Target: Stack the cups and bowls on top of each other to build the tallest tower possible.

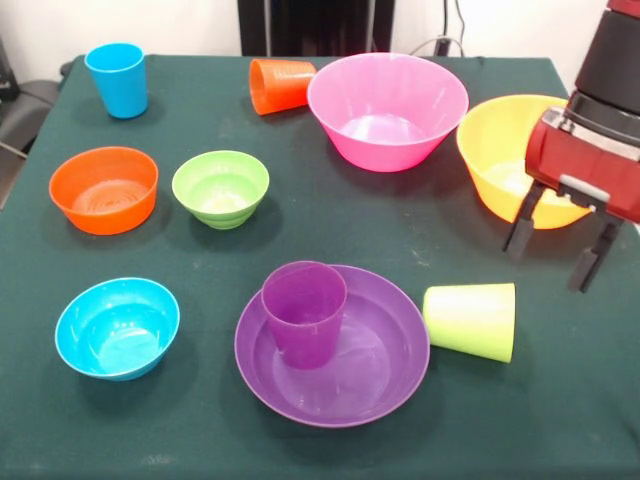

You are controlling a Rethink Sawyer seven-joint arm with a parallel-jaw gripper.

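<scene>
Only the purple cup stacked so far, in the purple bowl. Red-and-black gripper (556, 250) hangs empty with fingers spread, in front of the large yellow plastic bowl (500, 150). Nearest piece — lime green plastic tumbler (470, 320) — lies on its side just beside the wide shallow purple plastic bowl (380, 385), long axis across the table, mouth away from that bowl. Risk: smooth tumbler rolls or slips when pinched.

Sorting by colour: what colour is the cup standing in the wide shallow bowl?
Purple, like the bowl under it; the cup shows best in the front view.

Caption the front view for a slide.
Open gripper hovers by the yellow bowl; cups and bowls lie scattered, only the purple cup stacked so far, in the purple bowl.
</scene>
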